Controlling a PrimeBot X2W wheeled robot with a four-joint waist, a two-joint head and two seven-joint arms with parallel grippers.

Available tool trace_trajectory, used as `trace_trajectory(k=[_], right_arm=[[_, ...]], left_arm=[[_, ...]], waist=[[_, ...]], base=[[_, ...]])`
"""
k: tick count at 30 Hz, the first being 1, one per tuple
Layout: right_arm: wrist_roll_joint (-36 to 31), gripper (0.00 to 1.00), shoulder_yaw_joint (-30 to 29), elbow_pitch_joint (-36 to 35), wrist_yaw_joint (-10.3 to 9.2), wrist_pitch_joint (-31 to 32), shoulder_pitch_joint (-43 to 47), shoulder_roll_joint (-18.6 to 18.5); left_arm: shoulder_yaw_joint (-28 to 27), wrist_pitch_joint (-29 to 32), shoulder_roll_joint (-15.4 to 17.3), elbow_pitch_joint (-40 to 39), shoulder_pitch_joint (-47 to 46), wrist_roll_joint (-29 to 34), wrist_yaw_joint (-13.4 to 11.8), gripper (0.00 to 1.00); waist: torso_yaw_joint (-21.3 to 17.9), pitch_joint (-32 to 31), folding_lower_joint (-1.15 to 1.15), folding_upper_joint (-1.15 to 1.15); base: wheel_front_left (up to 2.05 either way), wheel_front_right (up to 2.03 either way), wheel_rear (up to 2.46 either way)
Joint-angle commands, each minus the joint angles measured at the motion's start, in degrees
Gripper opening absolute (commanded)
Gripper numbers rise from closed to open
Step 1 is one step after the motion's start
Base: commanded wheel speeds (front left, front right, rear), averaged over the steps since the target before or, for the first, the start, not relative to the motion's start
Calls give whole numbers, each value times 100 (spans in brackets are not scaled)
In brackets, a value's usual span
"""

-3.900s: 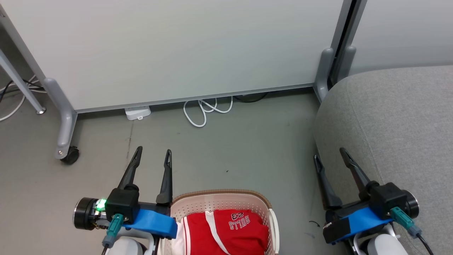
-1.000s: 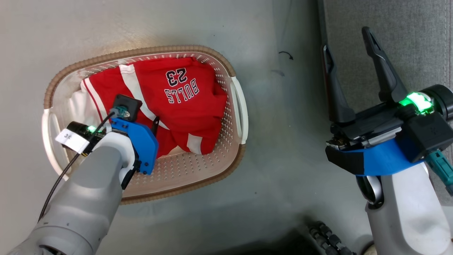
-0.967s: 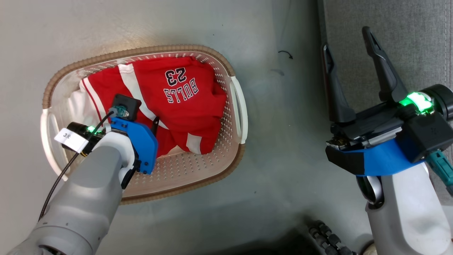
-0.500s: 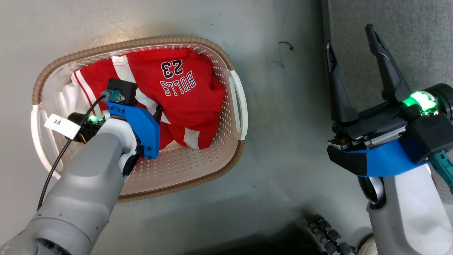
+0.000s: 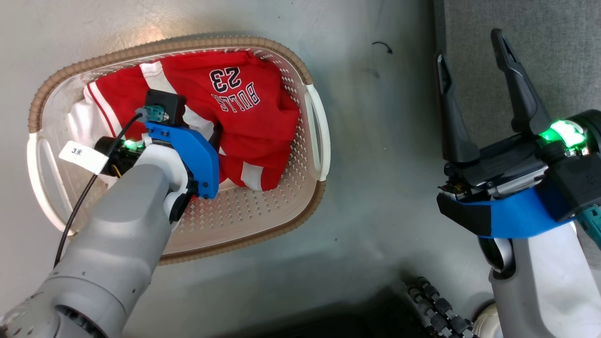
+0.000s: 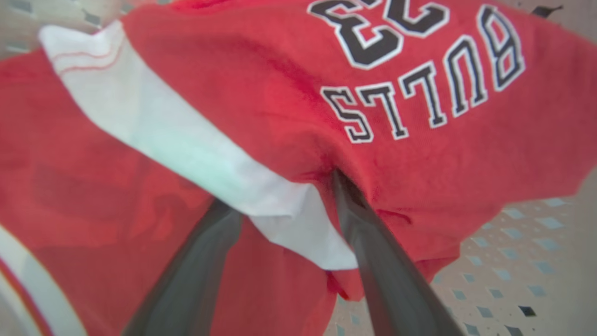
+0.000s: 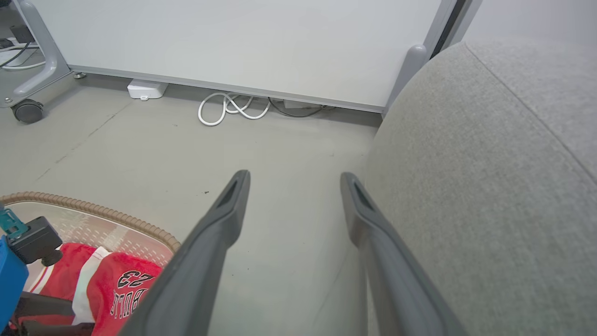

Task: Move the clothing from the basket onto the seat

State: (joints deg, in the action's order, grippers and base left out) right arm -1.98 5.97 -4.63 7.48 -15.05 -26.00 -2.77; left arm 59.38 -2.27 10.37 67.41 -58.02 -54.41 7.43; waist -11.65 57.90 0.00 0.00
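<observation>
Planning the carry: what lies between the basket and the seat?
Between basket and seat, bare grey floor with a small dark mark, seen in the head view.

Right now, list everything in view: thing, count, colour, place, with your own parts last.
clothing: one heap, red with white trim, in the basket.
basket: one, cream-white with brown rim, on the floor.
seat: one, grey, right of the basket.
partition panel: one, pale grey, beyond the floor.
cable: one coil, white, below the panel.
box: one, white, beside the cable.
caster wheel: one, black, at the panel's foot.
left gripper: one, dark fingers, open, pushed into the clothing.
right gripper: one, dark fingers, open, by the seat's edge.
</observation>
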Motion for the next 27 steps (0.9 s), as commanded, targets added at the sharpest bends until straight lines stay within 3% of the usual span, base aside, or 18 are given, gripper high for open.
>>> trace_trajectory(k=[1, 14, 27], right_arm=[[-51, 100, -13, -36, 3, -21, 53, -20], [-59, 100, -18, 89, 3, -21, -15, -20], [-45, 100, -25, 379, 3, -20, -94, -20]], left_arm=[[52, -89, -32, 47, -144, -28, 5, 0], [408, -606, -122, -223, -74, -368, 5, 0], [796, -1216, -88, -561, 291, -740, 5, 0]], waist=[[19, 8, 0, 0], [174, -200, 0, 0], [449, -966, 0, 0]], base=[[0, 0, 0], [0, 0, 0], [0, 0, 0]])
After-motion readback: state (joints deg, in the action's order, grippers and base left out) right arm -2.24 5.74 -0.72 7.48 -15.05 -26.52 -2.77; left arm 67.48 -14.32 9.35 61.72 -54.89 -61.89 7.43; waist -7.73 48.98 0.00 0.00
